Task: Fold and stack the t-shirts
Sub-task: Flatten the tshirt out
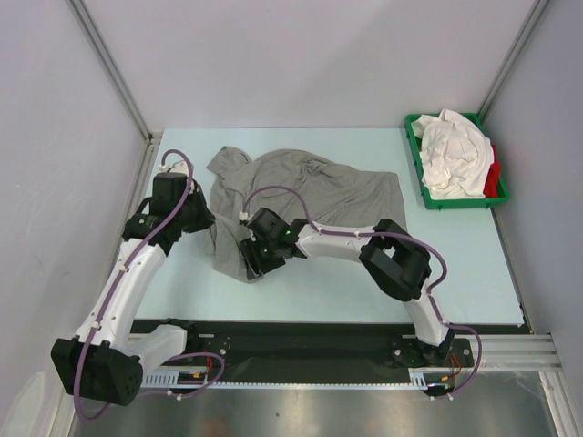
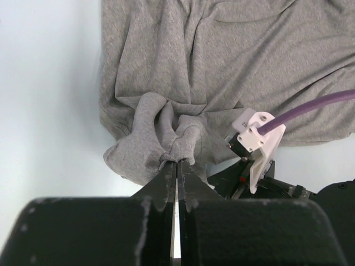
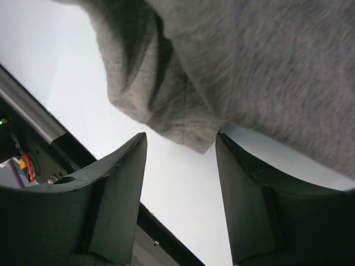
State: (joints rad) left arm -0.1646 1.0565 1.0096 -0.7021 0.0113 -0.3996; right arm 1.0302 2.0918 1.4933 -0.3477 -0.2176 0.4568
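Note:
The heather grey t-shirt (image 1: pixel 319 196) lies crumpled in the middle of the pale blue table. My left gripper (image 1: pixel 206 221) is at its left edge. In the left wrist view it (image 2: pixel 177 162) is shut on a pinched bunch of the grey shirt (image 2: pixel 222 72). My right gripper (image 1: pixel 251 264) is at the shirt's near left corner. In the right wrist view it (image 3: pixel 180 143) is open, with a hemmed corner of the grey shirt (image 3: pixel 183 124) hanging just between the fingertips, not gripped. White t-shirts (image 1: pixel 451 150) and a red one (image 1: pixel 493 178) lie heaped in a tray.
The green plastic tray (image 1: pixel 465 203) stands at the table's far right corner. Grey walls and metal posts close in the table on three sides. A black rail (image 1: pixel 310 341) with the arm bases runs along the near edge. The right arm's wrist and purple cable (image 2: pixel 310 105) lie close beside my left gripper.

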